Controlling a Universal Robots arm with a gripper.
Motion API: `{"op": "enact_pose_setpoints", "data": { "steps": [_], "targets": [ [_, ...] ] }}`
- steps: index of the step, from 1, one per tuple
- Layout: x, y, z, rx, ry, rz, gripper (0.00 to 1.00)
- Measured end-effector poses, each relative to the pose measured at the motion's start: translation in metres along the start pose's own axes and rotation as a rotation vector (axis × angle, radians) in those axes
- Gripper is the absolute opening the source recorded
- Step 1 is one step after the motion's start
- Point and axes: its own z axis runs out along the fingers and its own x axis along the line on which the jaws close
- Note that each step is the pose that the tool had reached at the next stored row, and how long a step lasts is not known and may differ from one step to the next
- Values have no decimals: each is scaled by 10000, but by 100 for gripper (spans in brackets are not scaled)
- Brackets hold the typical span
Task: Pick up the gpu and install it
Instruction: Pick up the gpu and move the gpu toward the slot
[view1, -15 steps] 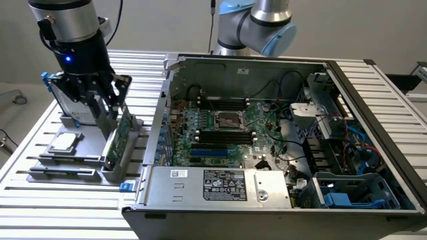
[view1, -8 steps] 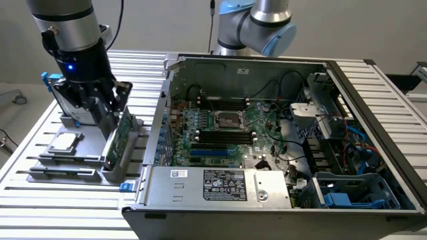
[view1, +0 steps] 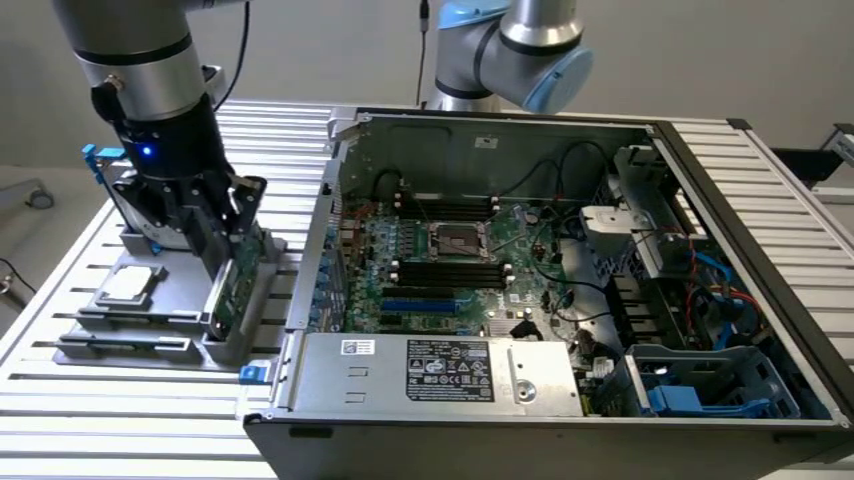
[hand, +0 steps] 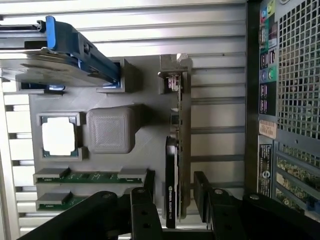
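The gripper (hand: 173, 202) hangs with its two fingers apart, one on each side of the gpu (hand: 172, 170), touching neither face. One open computer case (view1: 747, 200) sits on the slatted desk (view1: 80, 400). Just beside the case, one grey holder tray (hand: 145, 85) carries one blue-framed hard drive (hand: 45, 65), the single gpu standing on edge, two memory sticks (hand: 85, 176) and one CPU chip (hand: 58, 136). White lettering on the gpu is too small to read.
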Motion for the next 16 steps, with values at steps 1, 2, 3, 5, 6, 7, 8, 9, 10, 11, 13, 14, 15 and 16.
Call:
{"op": "enact_pose_setpoints", "data": {
  "steps": [1,2,3,5,6,7,8,9,10,11,13,14,15,16],
  "targets": [
    [1,0,18,1,0,-5,44],
    [3,0,36,0,0,-10,44],
    [5,1,54,0,-1,-19,44],
    [7,2,90,1,-4,-42,44],
    [8,3,108,2,-7,-54,44],
    [8,5,127,1,-13,-68,44],
    [8,8,145,2,-18,-83,44],
    [8,12,163,2,-24,-97,44],
    [8,17,181,1,-33,-113,44],
    [8,23,199,1,-43,-128,44],
    [7,35,236,1,-60,-156,44],
    [7,39,254,2,-67,-165,44],
    [7,44,272,1,-73,-172,44],
    [7,50,290,1,-78,-176,44]
  ]
}}
